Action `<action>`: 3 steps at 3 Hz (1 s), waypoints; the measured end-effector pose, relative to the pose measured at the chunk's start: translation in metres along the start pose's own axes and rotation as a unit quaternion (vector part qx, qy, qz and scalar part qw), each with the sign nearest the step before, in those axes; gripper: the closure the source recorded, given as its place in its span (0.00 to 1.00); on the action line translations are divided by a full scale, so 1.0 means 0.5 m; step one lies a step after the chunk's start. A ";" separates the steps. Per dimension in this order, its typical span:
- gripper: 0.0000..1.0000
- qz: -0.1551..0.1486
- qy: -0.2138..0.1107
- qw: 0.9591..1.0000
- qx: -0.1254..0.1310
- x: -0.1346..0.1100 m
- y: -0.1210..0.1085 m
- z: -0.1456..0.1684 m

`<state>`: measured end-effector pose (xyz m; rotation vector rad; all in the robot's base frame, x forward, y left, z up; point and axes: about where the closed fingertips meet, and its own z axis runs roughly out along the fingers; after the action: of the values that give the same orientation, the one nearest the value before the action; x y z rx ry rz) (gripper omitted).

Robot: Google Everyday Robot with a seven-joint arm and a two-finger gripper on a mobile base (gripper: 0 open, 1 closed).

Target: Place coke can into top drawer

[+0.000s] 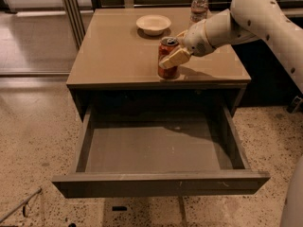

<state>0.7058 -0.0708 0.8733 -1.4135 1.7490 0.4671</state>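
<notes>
While the coke can (166, 70) stands upright near the front edge of the tan cabinet top (118, 56), our gripper (171, 51) reaches in from the right and is closing around it, one finger across its near side. Below, the top drawer (161, 183) is pulled out, its grey floor showing. Farther back sit a cream bowl (153, 23) and, to its right, a water bottle (199, 4).

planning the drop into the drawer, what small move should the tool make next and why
Probably lift the coke can slightly: the tool is against it, it stands on the cabinet top near the front edge, and the top drawer lies open below.
</notes>
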 end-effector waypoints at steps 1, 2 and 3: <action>0.66 0.000 0.000 1.000 0.000 0.000 0.000 0.000; 0.89 -0.027 -0.003 0.999 -0.037 -0.023 0.033 -0.009; 1.00 -0.056 -0.010 0.994 -0.088 -0.061 0.096 -0.049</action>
<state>0.6535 -0.0547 0.9017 -1.6157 1.6342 0.5836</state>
